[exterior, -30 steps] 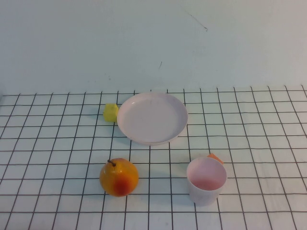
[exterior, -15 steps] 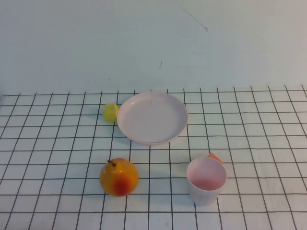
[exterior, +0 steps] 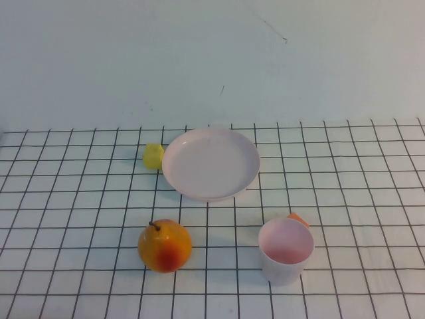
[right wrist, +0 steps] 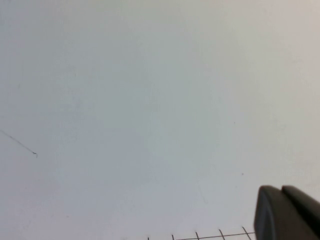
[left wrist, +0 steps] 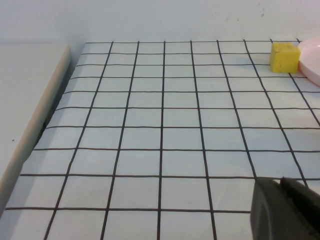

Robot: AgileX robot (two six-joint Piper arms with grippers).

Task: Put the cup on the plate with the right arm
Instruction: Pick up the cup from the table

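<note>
**Both grippers barely in view, cup apart from plate**

The right gripper shows only as a dark corner against the pale wall; the left gripper likewise, low over the gridded white cloth.

The small pale pink plastic cup stands upright and empty, near the robot. The round shallow pink plate lies empty farther back. An orange cube peeks from behind the cup. A yellow cube sits just beside the plate; an orange-yellow fruit rests left of the cup.

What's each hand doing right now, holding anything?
Left hand: only a dark corner shows in its wrist view; closed and holding nothing.
Right hand: same, closed and holding nothing.
</note>
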